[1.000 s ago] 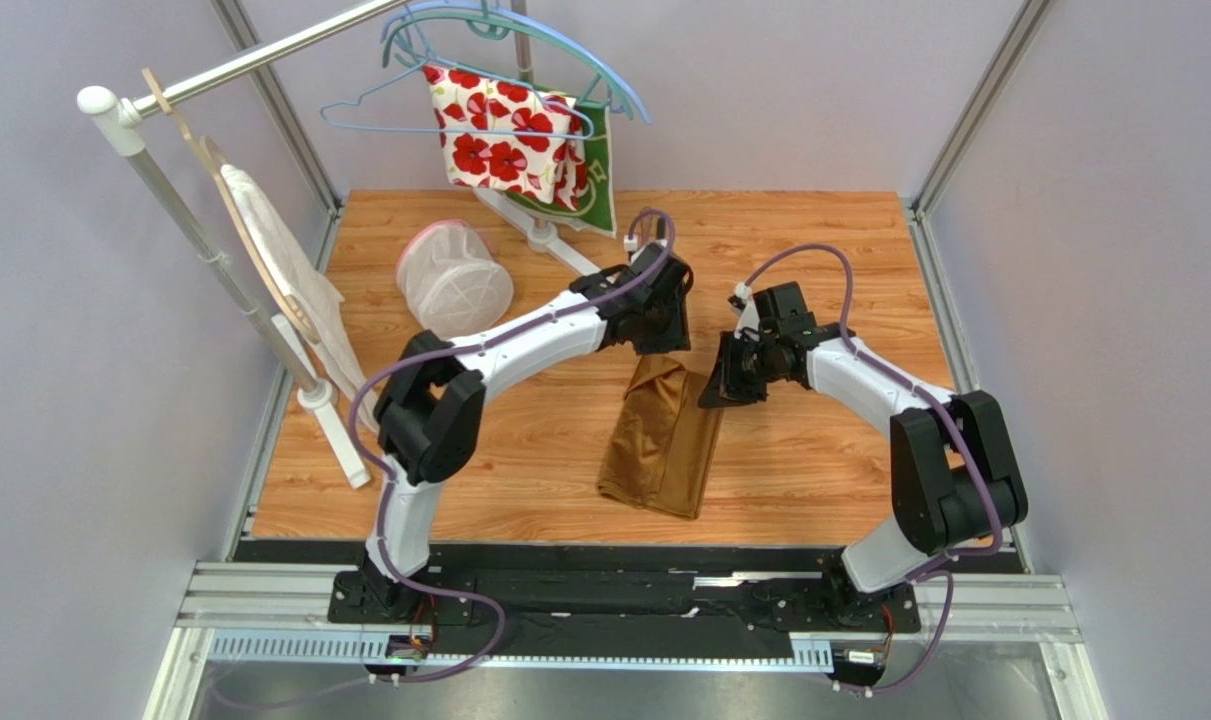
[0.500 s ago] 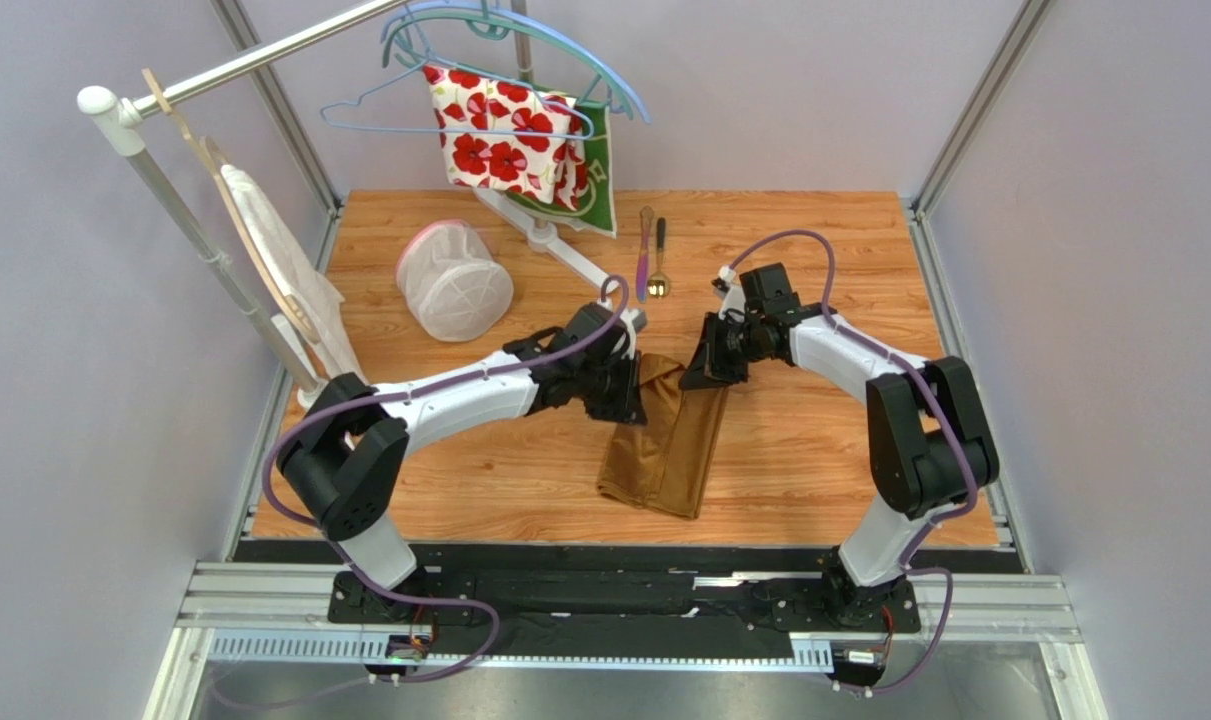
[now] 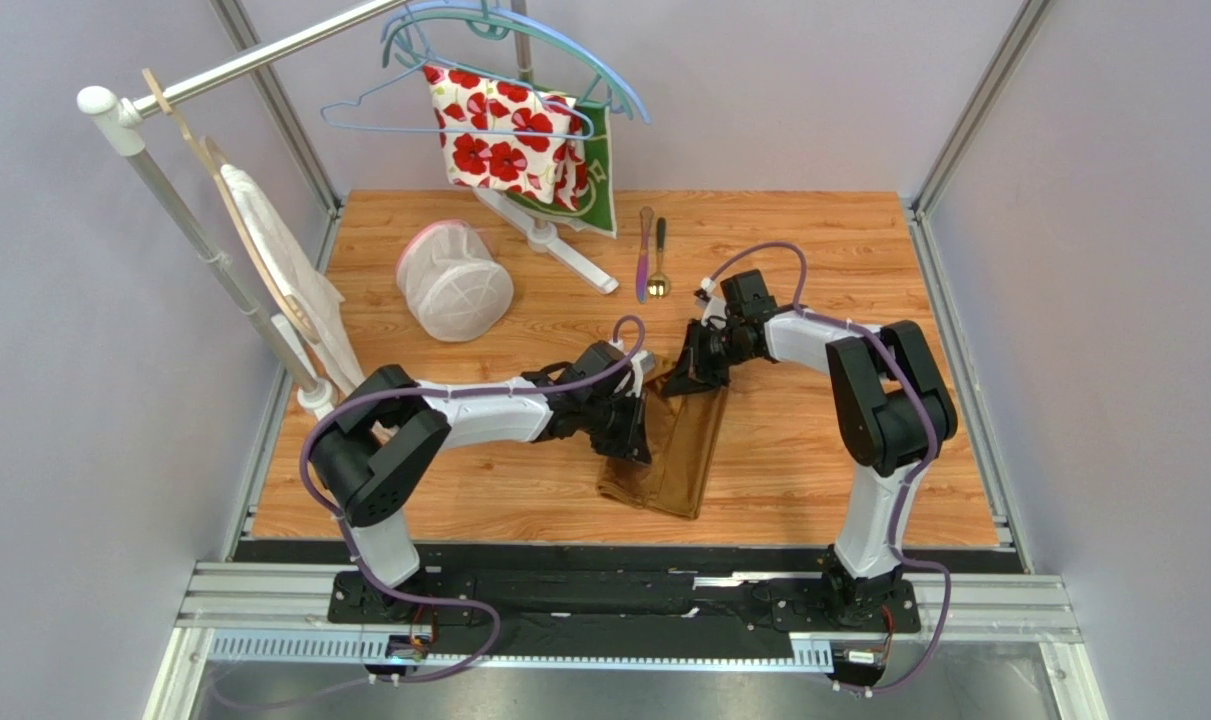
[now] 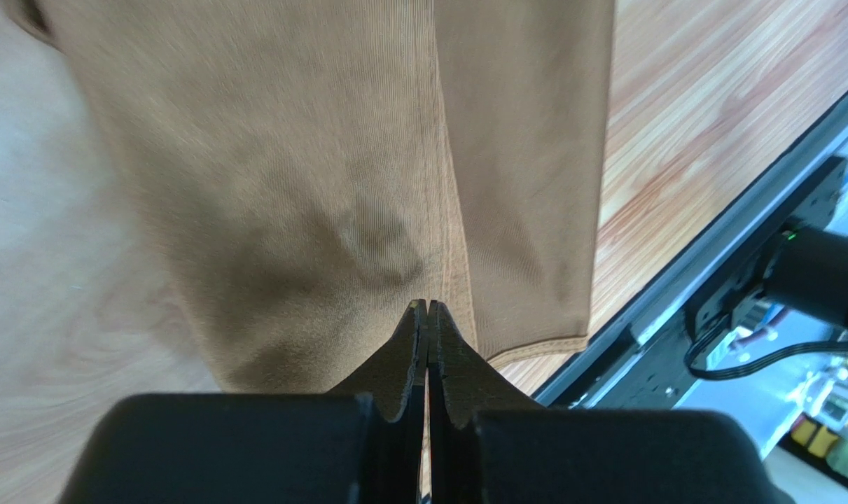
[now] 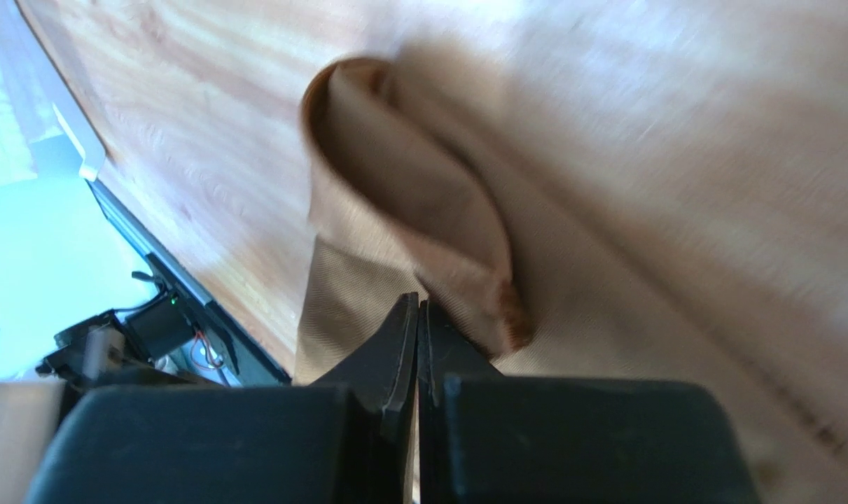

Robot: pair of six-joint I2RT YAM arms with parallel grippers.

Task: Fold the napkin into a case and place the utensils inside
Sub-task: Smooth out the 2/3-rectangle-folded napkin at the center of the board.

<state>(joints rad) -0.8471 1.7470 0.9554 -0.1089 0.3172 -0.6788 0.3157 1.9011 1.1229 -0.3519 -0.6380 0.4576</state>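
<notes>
The golden-brown napkin [image 3: 683,462] lies folded into a long strip mid-table. My left gripper [image 3: 635,426] is at its left edge; in the left wrist view the gripper [image 4: 428,305] is shut with its tips on the napkin [image 4: 291,158] right at a stitched hem. My right gripper [image 3: 688,375] is at the strip's far end, and in the right wrist view it [image 5: 418,300] is shut against a raised, curled fold of the napkin [image 5: 417,200]. The utensils lie side by side at the back: a purple-pink knife [image 3: 644,249] and a gold spoon [image 3: 658,270].
A white mesh basket [image 3: 454,279] stands at the back left. A rack with hangers holds the red-flowered cloth [image 3: 503,129], the green cloth [image 3: 607,177] and a white garment [image 3: 281,255]. The rack's white foot [image 3: 563,246] lies near the utensils. The black rail [image 3: 626,600] runs along the front edge.
My left arm swung from the back of the table down to the napkin's left edge and its gripper shut. The right gripper shifted left, curling the napkin's far end. The utensils came into view.
</notes>
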